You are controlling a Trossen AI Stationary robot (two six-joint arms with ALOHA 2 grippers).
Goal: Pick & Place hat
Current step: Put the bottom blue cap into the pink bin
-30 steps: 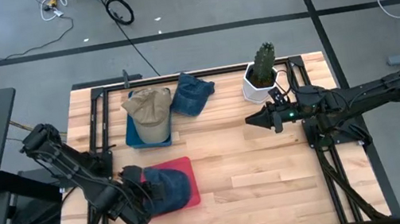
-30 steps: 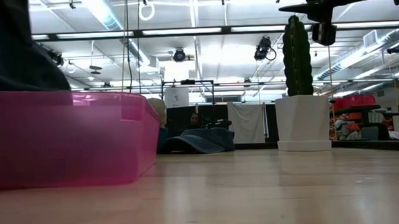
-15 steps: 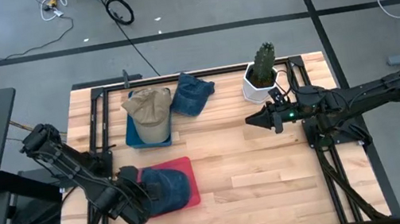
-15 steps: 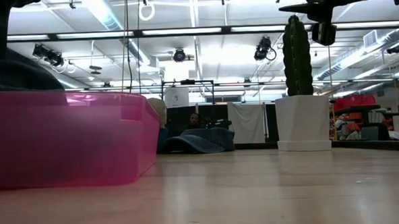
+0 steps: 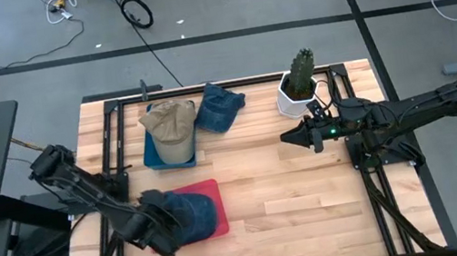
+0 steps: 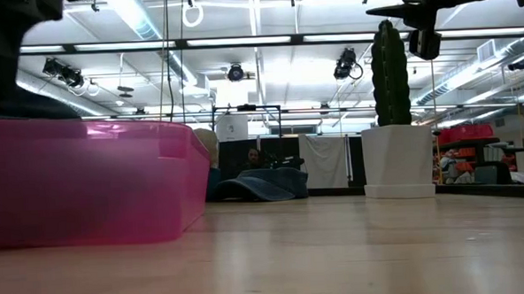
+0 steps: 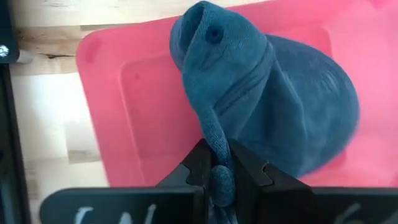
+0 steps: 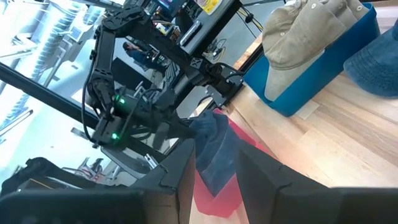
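Wooden surface [image 5: 295,200]: left gripper [image 7: 219,177] pinches hat [image 7: 267,106] over pink tray [image 7: 124,99]; next, release. Right gripper [image 5: 290,137] waits, part open, empty.

left arm [image 6: 10,52] cropped by low view's edge, pink tray [image 6: 86,181] blurred

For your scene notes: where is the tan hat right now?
In the high view the tan hat sits in the blue bin at the table's back left, beside a loose blue hat.

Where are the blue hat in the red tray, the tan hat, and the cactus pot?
blue hat [image 7: 292,118], left wrist view, on its crown.
tan hat [image 5: 170,123], high view, on its crown.
cactus pot [image 6: 395,159], low view, on its white wall.
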